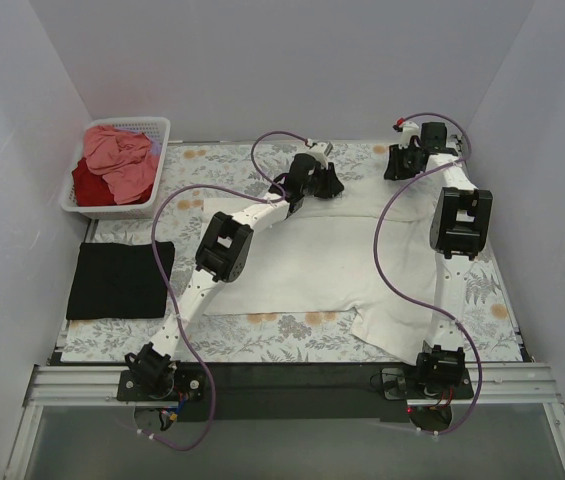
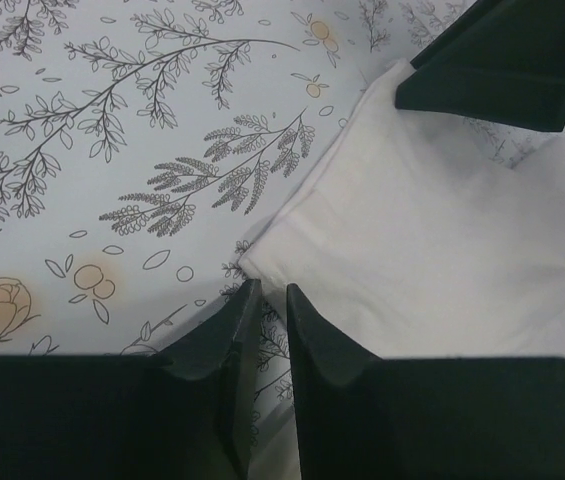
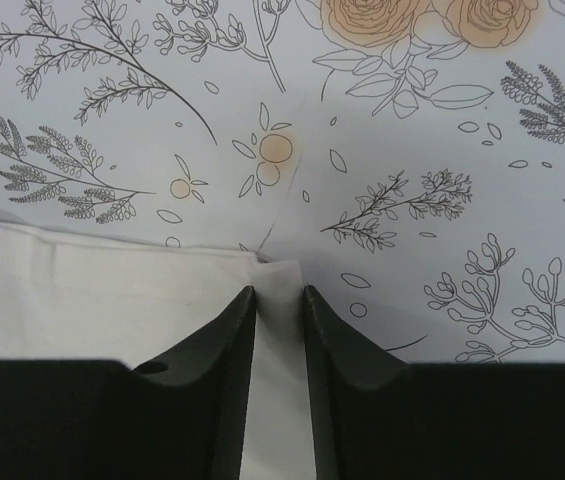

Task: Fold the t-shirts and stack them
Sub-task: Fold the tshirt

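Lying flat, smooth cream-white t-shirt [image 1: 312, 262]

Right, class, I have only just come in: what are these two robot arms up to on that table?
They are folding t-shirts. Both arms reach to the far edge of the cream-white shirt spread on the tablecloth; the left gripper and right gripper each straddle a corner of it. A black shirt lies folded at left. Pink and red shirts wait in the basket.

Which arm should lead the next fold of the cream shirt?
Neither alone: the left gripper and right gripper each straddle a far corner of the cream-white t-shirt, so both are equally placed to draw that edge toward the near hem.
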